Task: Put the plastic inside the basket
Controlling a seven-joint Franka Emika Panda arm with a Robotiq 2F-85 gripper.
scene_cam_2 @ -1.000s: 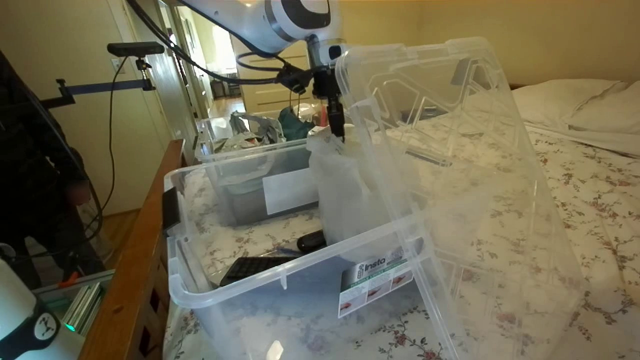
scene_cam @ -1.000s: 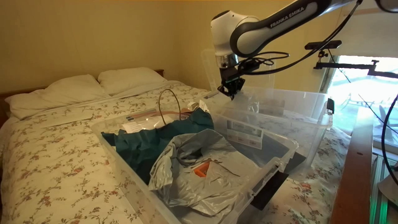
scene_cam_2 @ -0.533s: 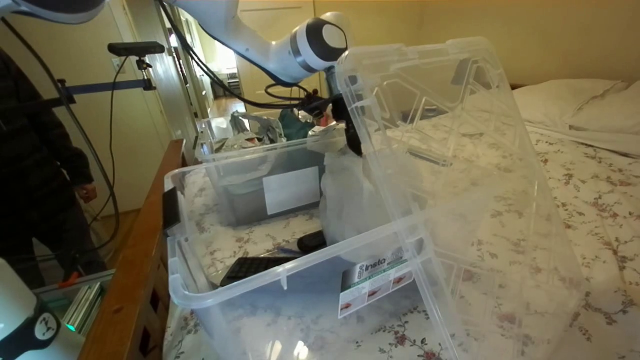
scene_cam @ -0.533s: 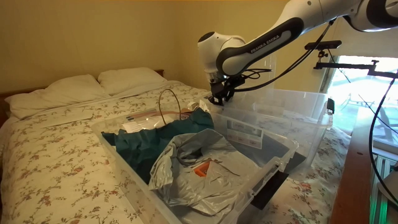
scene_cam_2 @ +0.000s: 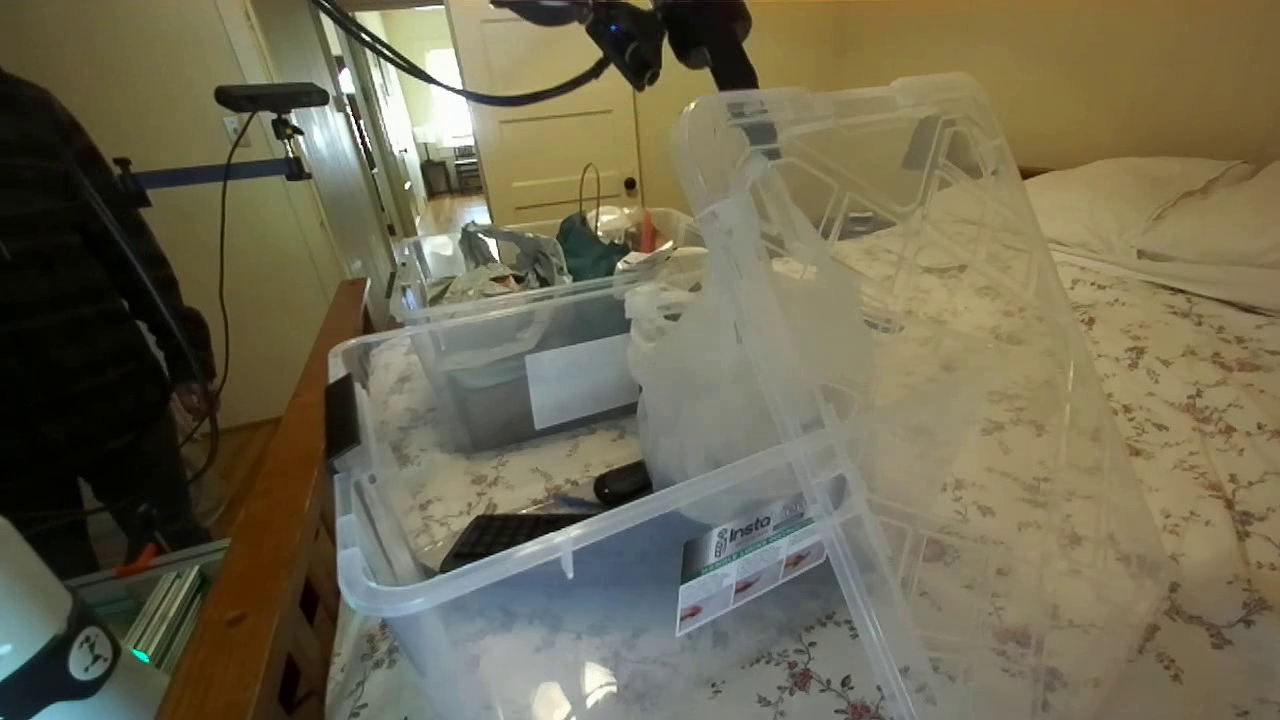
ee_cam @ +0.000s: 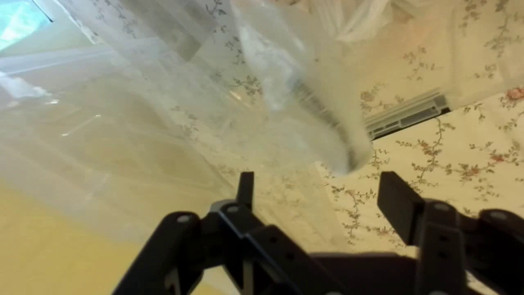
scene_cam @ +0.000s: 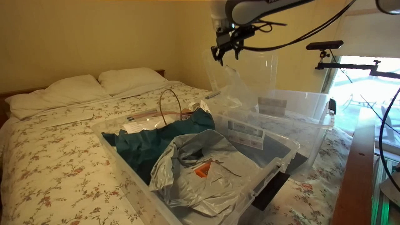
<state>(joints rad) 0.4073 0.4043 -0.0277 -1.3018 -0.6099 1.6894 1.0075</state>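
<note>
The plastic, a translucent white bag [scene_cam: 239,89], stands in a tall crumpled heap with its top drawn to a point. In an exterior view the lower part of the bag [scene_cam_2: 710,400] is within the walls of the basket, a clear bin [scene_cam_2: 570,555]; its far side is hard to make out. My gripper [scene_cam: 229,61] hangs just above the bag's tip, its fingers spread. In the wrist view the gap of the gripper [ee_cam: 317,184] holds nothing, and the bag's end [ee_cam: 348,157] lies just beyond the fingertips. The clear lid partly covers the gripper in an exterior view.
A large clear lid [scene_cam_2: 960,330] leans upright beside the basket. A dark keyboard [scene_cam_2: 510,535] and a black mouse [scene_cam_2: 622,483] show through the basket. Another clear bin [scene_cam: 137,190] holds a green bag [scene_cam: 140,150] and a grey bag [scene_cam: 218,175]. A wooden rail [scene_cam: 354,168] edges the bed.
My gripper first dipped with its jaws close together, then rose well above the basket and opened. The bag's top now stands up in a peak below it.
</note>
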